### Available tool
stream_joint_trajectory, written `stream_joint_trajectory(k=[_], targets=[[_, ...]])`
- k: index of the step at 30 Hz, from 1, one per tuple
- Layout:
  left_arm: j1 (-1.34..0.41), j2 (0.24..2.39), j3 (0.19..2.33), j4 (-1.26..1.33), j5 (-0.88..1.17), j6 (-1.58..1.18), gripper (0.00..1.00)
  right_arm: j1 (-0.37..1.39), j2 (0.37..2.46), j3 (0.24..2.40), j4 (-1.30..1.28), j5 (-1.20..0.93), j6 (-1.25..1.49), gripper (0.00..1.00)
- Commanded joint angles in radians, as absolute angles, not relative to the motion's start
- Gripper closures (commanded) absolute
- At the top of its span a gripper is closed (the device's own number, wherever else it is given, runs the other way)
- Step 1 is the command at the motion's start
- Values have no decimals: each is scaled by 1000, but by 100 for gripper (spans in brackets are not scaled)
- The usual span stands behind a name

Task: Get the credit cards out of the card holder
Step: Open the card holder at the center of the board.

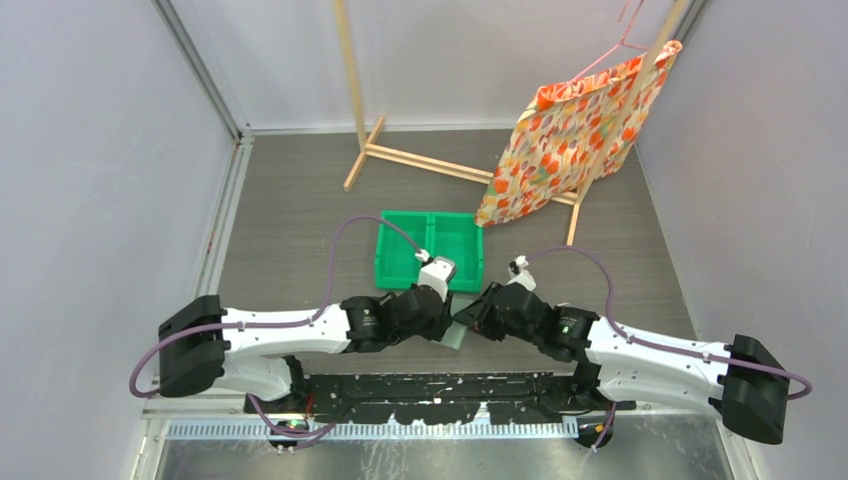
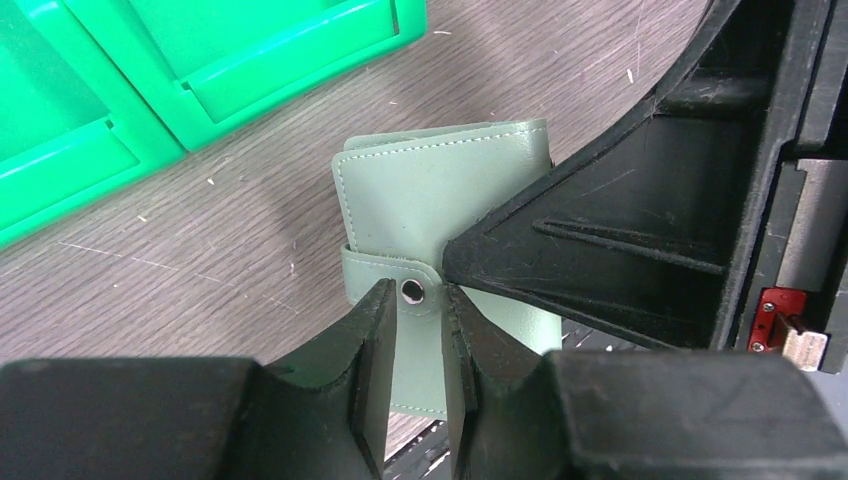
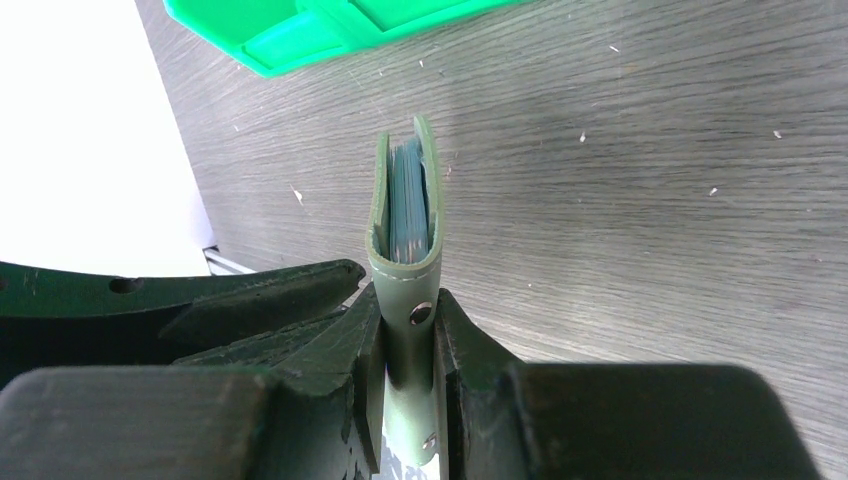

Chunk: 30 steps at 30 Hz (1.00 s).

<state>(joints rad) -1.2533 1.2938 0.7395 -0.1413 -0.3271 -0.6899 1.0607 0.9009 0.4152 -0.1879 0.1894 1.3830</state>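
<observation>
The card holder (image 1: 457,333) is a grey-green wallet held up on edge near the table's front, between both arms. My right gripper (image 3: 410,305) is shut on its two covers, and the snap strap (image 3: 418,312) wraps the near edge between the fingers. Thin pale blue edges (image 3: 408,200) show between the covers; I cannot tell whether they are the credit cards or lining. In the left wrist view my left gripper (image 2: 418,293) faces the holder (image 2: 440,190). Its fingertips stand close together either side of the strap's snap button (image 2: 411,291). Whether they pinch the strap is unclear.
A green two-compartment bin (image 1: 430,250) sits just beyond the grippers, also in the left wrist view (image 2: 200,60). A wooden rack (image 1: 400,155) with a flowered orange bag (image 1: 570,140) stands at the back. The black table edge rail (image 1: 450,395) runs right below the holder.
</observation>
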Motion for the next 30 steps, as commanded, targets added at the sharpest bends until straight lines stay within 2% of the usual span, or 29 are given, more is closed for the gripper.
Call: stream_joint_trajectory(k=[1, 5, 8, 10, 12, 24, 30], targets=[[-1264, 1314, 792, -192, -403, -656, 75, 1065, 872, 449, -88, 165, 1393, 99], [-1287, 1334, 812, -221, -456, -649, 77, 1065, 876, 448, -77, 160, 1394, 99], [-1297, 1356, 833, -251, -482, -643, 89, 1066, 874, 449, -78, 157, 1391, 99], [-1297, 1365, 843, -268, -494, -648, 92, 1065, 870, 447, -79, 157, 1391, 99], [-1297, 1367, 844, -273, -502, -655, 99, 1065, 864, 444, -81, 156, 1391, 99], [-1297, 1363, 848, -304, -510, -666, 99, 1065, 854, 444, -81, 161, 1391, 99], [-1297, 1330, 811, -351, -592, -727, 100, 1065, 836, 439, -94, 170, 1390, 99]])
